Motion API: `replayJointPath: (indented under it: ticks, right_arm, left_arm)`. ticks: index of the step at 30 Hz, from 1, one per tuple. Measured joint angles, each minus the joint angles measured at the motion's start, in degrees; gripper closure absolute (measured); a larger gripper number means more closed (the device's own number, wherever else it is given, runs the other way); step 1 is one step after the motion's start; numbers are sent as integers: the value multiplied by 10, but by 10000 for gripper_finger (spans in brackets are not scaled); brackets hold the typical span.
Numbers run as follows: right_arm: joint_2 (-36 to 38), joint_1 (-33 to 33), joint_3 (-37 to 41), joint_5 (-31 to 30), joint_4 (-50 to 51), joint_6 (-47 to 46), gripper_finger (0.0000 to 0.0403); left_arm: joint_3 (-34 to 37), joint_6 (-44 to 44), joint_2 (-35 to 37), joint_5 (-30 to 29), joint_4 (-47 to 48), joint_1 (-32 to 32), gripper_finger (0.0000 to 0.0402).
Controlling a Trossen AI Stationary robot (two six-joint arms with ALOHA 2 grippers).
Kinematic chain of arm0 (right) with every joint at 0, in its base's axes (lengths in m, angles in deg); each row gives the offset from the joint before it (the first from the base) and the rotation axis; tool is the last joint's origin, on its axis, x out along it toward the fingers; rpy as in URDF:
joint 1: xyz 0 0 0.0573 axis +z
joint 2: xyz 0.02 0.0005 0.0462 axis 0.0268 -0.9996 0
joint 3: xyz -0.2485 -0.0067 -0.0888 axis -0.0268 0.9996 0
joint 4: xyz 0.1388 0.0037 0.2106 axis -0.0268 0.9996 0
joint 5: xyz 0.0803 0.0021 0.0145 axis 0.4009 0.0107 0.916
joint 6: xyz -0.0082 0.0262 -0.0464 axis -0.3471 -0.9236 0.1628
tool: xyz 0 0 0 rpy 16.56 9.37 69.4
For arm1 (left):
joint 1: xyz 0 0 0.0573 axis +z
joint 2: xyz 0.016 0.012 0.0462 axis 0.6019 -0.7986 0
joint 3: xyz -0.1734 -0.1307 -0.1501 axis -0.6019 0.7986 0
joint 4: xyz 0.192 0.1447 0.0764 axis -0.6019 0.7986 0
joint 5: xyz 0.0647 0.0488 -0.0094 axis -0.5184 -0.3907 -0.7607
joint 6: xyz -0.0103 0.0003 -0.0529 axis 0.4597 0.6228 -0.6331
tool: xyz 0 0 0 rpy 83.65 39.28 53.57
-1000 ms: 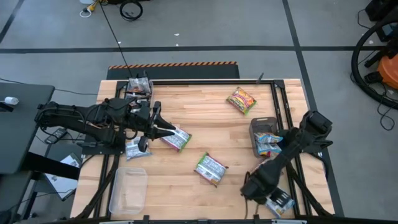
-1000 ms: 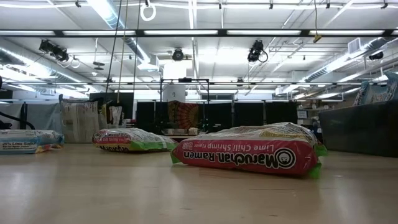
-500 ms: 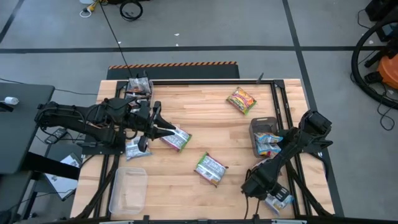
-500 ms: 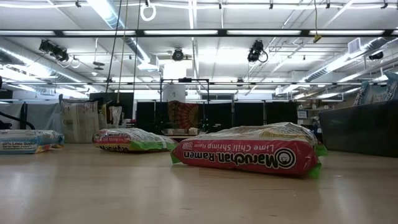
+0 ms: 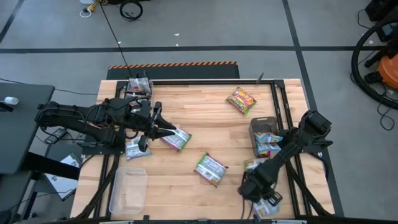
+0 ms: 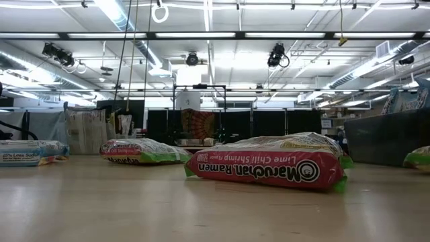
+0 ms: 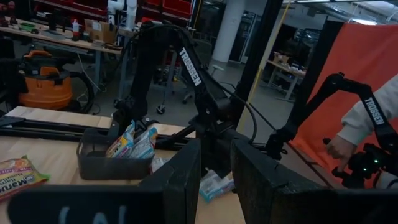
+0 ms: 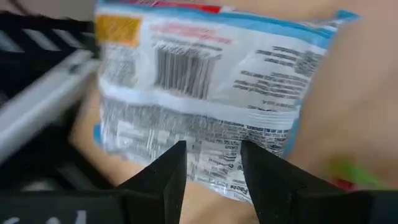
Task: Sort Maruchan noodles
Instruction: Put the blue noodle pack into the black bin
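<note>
Noodle packets spread over table (image 5: 205,118), only right arm down among them.

L to R: clear bin (image 5: 129,190) at near-left corner; left gripper (image 5: 169,130) raised well above a green-white packet (image 5: 176,138), fingers a narrow gap apart in wrist view, can't tell if gripping. Second green-white packet (image 5: 211,168) mid-table; yellow-red one (image 5: 241,99) far right. Dark bin (image 5: 263,135) w/ upright packets. Right gripper (image 5: 258,198) low at near-right edge over blue-white packet (image 8: 205,99); fingers part-open, hold unclear.
</note>
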Motion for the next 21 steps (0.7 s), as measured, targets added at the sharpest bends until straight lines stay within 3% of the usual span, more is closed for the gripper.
replayJointPath:
  ticks: [6,10,14,21]
  right_arm:
    - [3,35,-32,30,18,-60,243]
    - [4,25,-62,4,26,-89,243]
    - [4,-4,-37,-6,34,-134,236]
    - [4,-26,10,46,-34,-167,179]
  left_arm:
    - [0,-3,0,0,0,-14,308]
    - [0,0,0,0,1,-22,308]
    - [0,-5,0,0,14,-34,308]
    - [0,-29,0,0,159,-80,308]
